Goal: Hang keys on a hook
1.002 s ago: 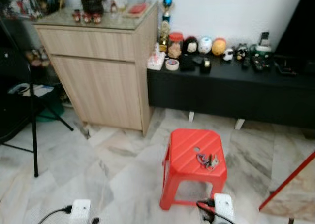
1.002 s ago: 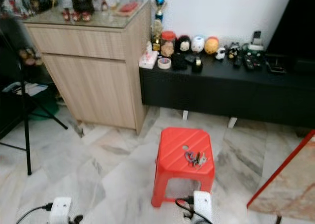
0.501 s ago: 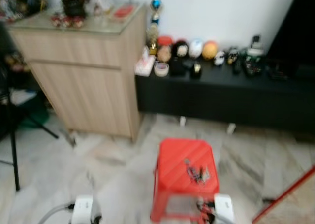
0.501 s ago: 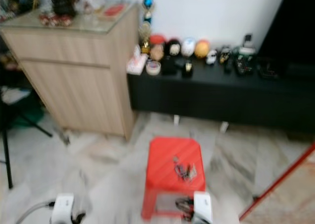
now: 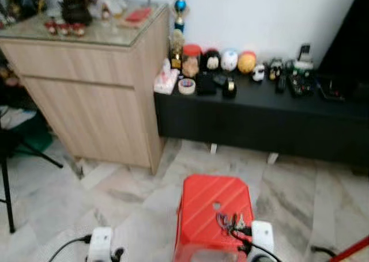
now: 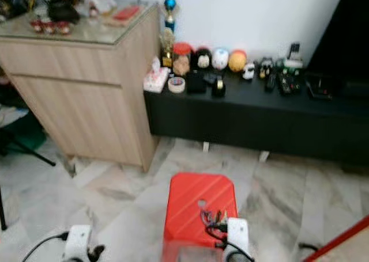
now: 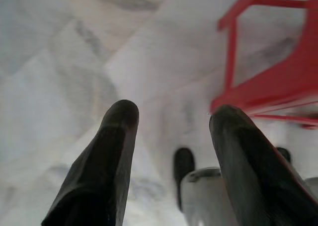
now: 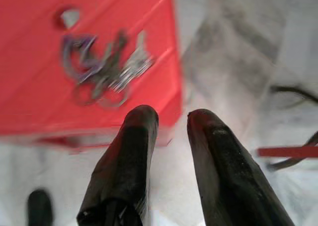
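camera closer to red stool (image 5: 213,213) than a second ago; stool now low in frame, cabinet and counter unmoved. right hand (image 8: 169,119) above floor just beside stool edge, fingers slightly parted, holding nothing. left hand (image 7: 171,121) over marble floor (image 5: 115,187) near stool leg, fingers apart, empty. keys (image 8: 102,69) lie on stool seat, near right hand. beyond: wooden cabinet (image 5: 98,89), black counter (image 5: 271,109) with figurines against wall.
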You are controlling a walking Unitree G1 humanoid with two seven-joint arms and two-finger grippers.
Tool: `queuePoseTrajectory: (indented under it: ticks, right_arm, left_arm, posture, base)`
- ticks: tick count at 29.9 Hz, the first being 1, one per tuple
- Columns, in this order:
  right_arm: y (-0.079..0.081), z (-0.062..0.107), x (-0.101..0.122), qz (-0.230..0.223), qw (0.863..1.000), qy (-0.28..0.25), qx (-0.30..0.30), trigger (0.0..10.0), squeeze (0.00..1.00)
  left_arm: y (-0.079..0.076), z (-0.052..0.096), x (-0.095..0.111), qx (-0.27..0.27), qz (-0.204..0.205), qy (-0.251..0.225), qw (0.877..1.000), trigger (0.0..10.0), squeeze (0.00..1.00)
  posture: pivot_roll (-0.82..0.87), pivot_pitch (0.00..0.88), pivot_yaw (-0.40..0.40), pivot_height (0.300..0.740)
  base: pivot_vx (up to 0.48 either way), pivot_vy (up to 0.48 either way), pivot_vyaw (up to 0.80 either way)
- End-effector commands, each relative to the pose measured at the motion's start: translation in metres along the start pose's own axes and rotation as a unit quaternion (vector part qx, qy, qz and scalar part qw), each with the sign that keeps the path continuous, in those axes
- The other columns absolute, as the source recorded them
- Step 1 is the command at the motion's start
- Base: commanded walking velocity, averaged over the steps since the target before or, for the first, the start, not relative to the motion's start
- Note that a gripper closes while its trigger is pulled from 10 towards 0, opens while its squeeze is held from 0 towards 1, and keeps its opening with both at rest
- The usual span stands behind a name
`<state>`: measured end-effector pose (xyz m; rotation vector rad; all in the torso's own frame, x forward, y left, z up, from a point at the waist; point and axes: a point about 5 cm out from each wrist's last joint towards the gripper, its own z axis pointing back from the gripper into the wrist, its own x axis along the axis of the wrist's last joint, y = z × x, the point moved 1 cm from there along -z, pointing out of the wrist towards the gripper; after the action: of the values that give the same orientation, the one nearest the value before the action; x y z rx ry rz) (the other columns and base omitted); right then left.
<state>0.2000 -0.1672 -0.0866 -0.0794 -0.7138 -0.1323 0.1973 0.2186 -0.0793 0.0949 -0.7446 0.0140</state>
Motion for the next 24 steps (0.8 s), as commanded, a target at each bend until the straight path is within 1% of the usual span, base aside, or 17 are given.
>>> queuePoseTrajectory:
  ticks: [1, 14, 24]
  right_arm:
    - [0.0073, 0.0001, 0.0012, -0.01, 1.0, -0.003, 0.009, 10.0, 0.0]
    - [0.0073, 0.0001, 0.0024, -0.015, 1.0, -0.009, 0.01, 10.0, 0.0]
    - [0.0077, 0.0001, 0.0038, -0.02, 1.0, -0.013, 0.008, 10.0, 0.0]
  left_arm:
    - [0.008, 0.0029, -0.0072, 0.01, 0.003, 0.008, 1.0, 10.0, 0.0]
    - [0.0083, 0.0028, -0.0088, 0.012, 0.012, 0.016, 1.0, 10.0, 0.0]
    - [0.0093, 0.0035, -0.0107, 0.012, 0.009, 0.018, 1.0, 10.0, 0.0]
  posture:
    - [0.06, 0.0, -0.038, 0.74]
    - [0.06, 0.0, -0.039, 0.74]
    - [0.06, 0.0, -0.034, 0.74]
  base:
    - [0.0, 0.0, 0.0]
    - [0.0, 0.0, 0.0]
    - [0.0, 0.291, 0.0]
